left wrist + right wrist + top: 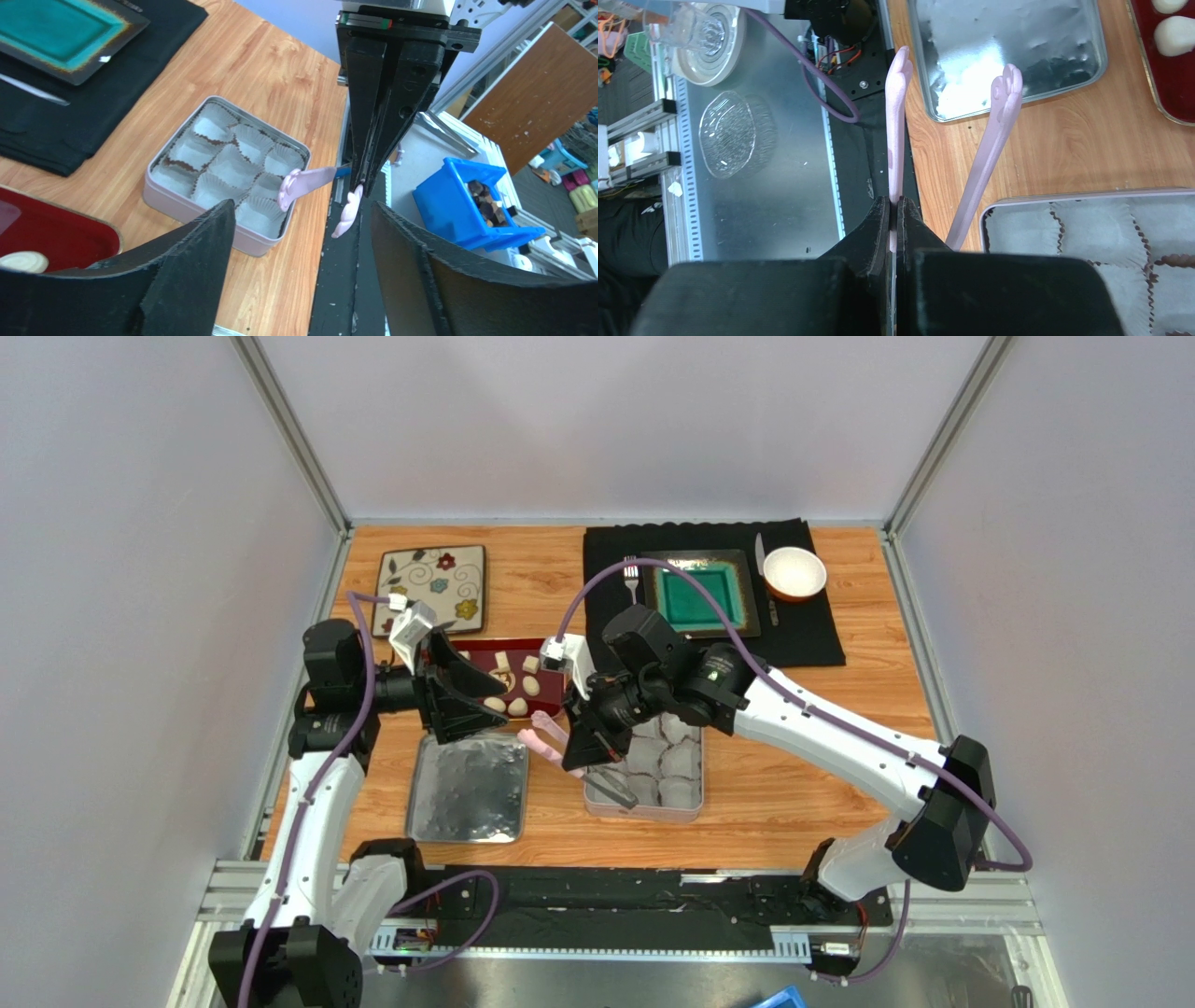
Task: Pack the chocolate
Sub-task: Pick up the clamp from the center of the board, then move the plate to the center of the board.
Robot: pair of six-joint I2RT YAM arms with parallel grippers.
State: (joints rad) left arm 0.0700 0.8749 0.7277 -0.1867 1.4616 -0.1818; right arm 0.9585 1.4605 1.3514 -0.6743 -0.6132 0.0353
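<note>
Wood table (842, 770) bears one tin (203, 222) with nine paper cups (231, 164). Right gripper (893, 206) pinches one pair of pink tongs (990, 147); left gripper (303, 210) gapes empty.

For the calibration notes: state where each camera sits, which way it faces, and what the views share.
Top external: above and behind the arms, looking down at the table; both arms, the left end effector and the right end effector show.
Left wrist: on the left arm, facing across the tin toward the right arm; own fingers show.
Right wrist: on the right arm, looking along its pink tongs toward the tin lid; own shut fingers show.
Shared: tin and pink tongs appear in all three.
</note>
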